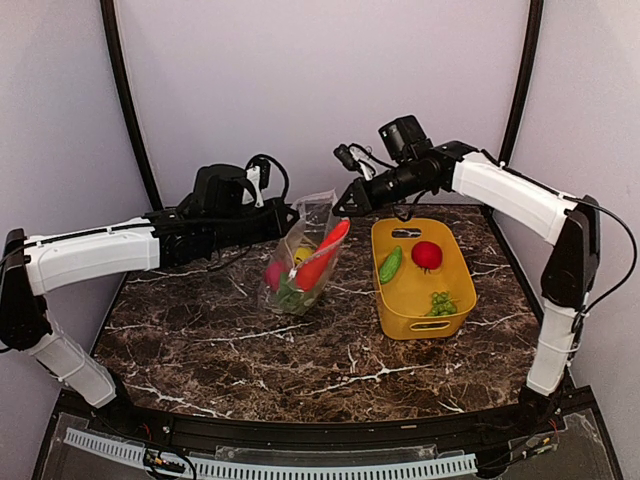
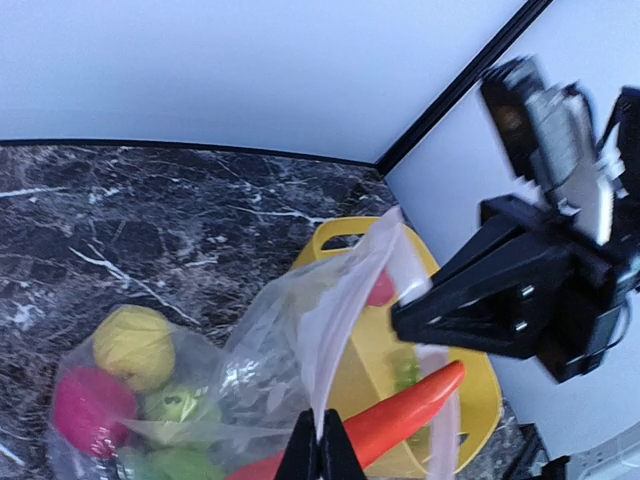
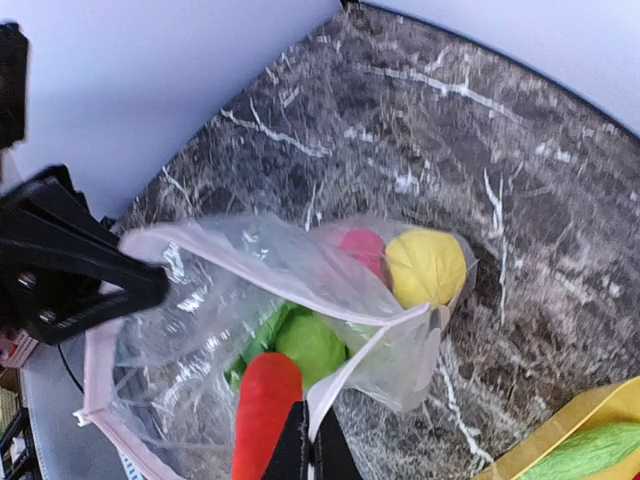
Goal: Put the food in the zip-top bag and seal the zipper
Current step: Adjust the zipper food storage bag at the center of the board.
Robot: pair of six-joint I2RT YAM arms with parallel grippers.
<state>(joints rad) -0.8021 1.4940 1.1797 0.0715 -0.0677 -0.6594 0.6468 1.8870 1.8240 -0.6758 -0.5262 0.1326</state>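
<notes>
Clear plastic zip-top bag (image 1: pixel 290 285) hangs just left of the yellow basket (image 1: pixel 405 322), mouth up, bottom apparently on the table. Left gripper (image 1: pixel 290 215) is pinched tight on the rim's far-from-basket side, and right gripper (image 1: pixel 345 207) is pinched tight on the basket side. The red pepper (image 1: pixel 325 255) pokes out of the mouth toward the basket. The cucumber (image 1: pixel 390 264), red round one (image 1: pixel 427 255) and grapes (image 1: pixel 440 300) sit in the basket. Risks: both arms are busy, so loading means freeing one rim, and the mouth may then collapse or the bag tip and spill. With the pepper across the zipper (image 3: pixel 340 305), the seal likely jams.
</notes>
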